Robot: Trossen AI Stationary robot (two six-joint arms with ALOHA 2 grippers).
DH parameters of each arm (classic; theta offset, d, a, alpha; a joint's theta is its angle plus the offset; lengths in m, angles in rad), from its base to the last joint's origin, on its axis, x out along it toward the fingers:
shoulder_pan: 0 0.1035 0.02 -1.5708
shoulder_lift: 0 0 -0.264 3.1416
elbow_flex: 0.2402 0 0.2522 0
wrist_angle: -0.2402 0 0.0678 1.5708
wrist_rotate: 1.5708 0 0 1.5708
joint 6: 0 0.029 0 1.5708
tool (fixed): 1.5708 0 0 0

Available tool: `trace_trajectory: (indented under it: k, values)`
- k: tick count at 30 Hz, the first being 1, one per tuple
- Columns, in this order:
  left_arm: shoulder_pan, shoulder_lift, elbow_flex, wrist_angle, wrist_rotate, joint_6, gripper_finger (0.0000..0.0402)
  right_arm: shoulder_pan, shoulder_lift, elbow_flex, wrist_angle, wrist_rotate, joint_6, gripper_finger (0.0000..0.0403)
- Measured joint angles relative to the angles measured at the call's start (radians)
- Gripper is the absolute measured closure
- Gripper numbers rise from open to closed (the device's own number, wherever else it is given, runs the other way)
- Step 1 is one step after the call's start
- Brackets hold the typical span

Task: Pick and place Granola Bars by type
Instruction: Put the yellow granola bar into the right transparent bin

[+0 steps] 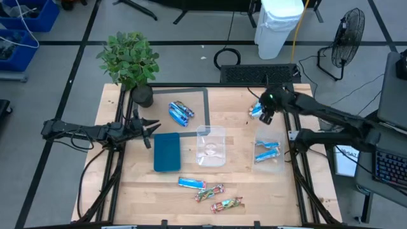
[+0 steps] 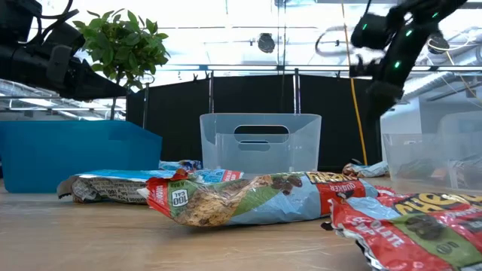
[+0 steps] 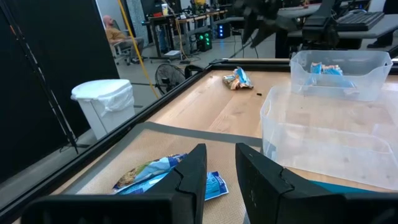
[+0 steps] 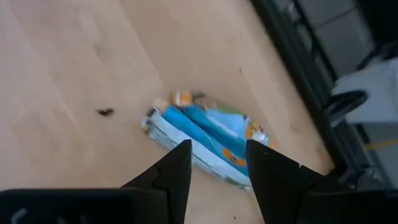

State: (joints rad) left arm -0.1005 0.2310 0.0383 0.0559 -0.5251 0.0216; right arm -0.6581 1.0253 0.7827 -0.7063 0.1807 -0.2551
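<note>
- Your right gripper (image 4: pixel 217 163) hovers, fingers apart and empty, above the light-blue bars (image 4: pixel 208 138), apparently lining up a grasp.
- Your left gripper (image 3: pixel 219 167) waits beside the teal tray (image 1: pixel 167 151), fingers narrowly apart, empty.

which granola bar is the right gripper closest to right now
The light blue bar at the table's far right corner, lying directly under the open right gripper. Every other bar lies farther off.

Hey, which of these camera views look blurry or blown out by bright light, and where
Low view: the ceiling lights are blown out behind the plant, and the nearest red bar is soft. Left wrist view: the right arm is smeared. Right wrist view: the light blue bars and the table look slightly soft. High view: even light.
</note>
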Motion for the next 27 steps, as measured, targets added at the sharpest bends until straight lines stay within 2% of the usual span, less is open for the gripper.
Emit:
trace_trajectory:
  k: [5,10,18,27]
  values:
    - [0.0,0.0,0.0,0.0,0.0,0.0,0.0309,-0.076,0.169,0.005,0.059,-0.101,-0.038,0.0234]
    - [0.0,0.0,0.0,0.0,0.0,0.0,0.0309,-0.062,0.286,0.006,0.161,-0.106,-0.06,0.0209]
    - [0.0,0.0,0.0,0.0,0.0,0.001,0.0309,-0.06,0.401,0.007,0.268,-0.08,-0.079,0.0201]
    - [0.0,0.0,0.0,0.0,0.0,0.0,0.0309,-0.06,0.459,0.007,0.335,-0.07,-0.094,0.0203]
